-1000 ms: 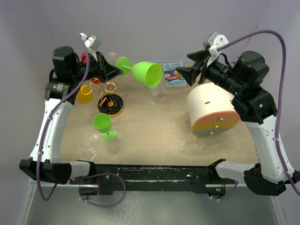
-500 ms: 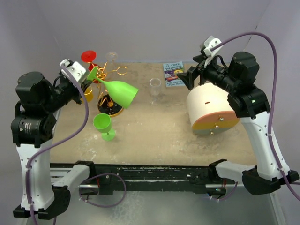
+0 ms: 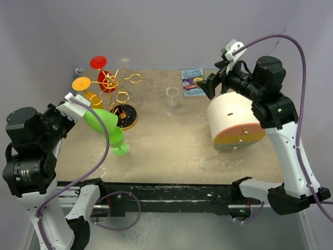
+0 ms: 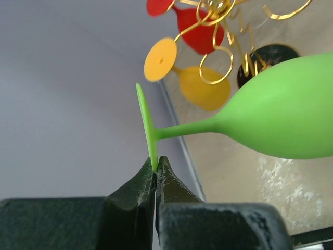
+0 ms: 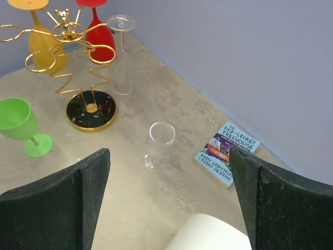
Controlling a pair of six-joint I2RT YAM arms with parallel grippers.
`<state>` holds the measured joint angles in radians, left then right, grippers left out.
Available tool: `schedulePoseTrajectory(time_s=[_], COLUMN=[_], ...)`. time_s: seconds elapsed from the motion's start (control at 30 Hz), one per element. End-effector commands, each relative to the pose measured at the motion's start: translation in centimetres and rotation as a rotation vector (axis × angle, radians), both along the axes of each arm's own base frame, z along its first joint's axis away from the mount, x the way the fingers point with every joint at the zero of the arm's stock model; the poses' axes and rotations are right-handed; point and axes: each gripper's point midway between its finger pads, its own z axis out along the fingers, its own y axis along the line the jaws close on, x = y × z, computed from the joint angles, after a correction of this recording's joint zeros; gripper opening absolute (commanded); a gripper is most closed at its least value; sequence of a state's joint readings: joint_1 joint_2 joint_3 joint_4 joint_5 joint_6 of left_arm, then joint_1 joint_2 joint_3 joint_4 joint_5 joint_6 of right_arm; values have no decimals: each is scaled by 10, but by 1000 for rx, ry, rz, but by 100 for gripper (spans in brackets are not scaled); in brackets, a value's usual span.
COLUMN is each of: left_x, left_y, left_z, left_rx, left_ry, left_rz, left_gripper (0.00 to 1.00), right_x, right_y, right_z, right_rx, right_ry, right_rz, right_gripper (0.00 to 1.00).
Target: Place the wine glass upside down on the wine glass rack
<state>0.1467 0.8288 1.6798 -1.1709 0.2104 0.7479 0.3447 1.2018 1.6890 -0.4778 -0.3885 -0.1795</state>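
Note:
My left gripper (image 3: pixel 77 109) is shut on the rim of the foot of a green wine glass (image 3: pixel 100 120) and holds it in the air on its side, left of the rack. In the left wrist view the jaws (image 4: pixel 155 165) pinch the foot's edge, with the stem level and the bowl (image 4: pixel 281 114) pointing right. The gold wire rack (image 3: pixel 115 83) stands on its black disc base (image 3: pixel 126 115); a red glass (image 3: pixel 99 65), an orange glass (image 3: pixel 86 88) and a clear glass (image 3: pixel 124 65) hang on it. My right gripper (image 3: pixel 214 82) is open and empty at the back right.
A second green glass (image 3: pixel 117 139) stands upright just under the held bowl. A clear glass (image 3: pixel 172 99) stands mid-table. A blue book (image 3: pixel 192 82) lies at the back. A white cylinder with an orange end (image 3: pixel 234 122) sits under my right arm.
My left arm has swung from the back by the rack toward the near left, carrying the green glass along. The glass now is held at about the same height, left of the rack. The right arm has barely moved.

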Motion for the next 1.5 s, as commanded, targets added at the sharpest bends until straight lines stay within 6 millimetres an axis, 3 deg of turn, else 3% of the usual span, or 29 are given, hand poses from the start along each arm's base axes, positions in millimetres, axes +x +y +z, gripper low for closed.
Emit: schedulePoseTrajectory(time_s=[0.0,0.23,0.37,0.57,0.8,1.1,1.47], left_x=[-8,-4,17,61,95,112,129], left_y=[36,76,92,98,84,53,28], left_z=[-10,-29,-38,-32,-47,-50,-48], left_rx=[155,328,428,564,687,723,727], left_ry=[65,175,203,122,87,42,-20], left_rz=[137,268,284,226,53,-166,-308], left_gripper=[0,0,0,0,0,0,0], right_x=[1,1,2,2,2,2,3], right_y=[3,2,0,0,0,2,3], right_z=[9,8,7,7,7,6,1], right_rx=[1,-3,-8,-8,-5,-6,-7], right_ry=[-31,-32,-35,-38,-41,-39,-33], right_rz=[26,20,8,8,11,20,27], right_gripper=[98,100,100,100,100,100,100])
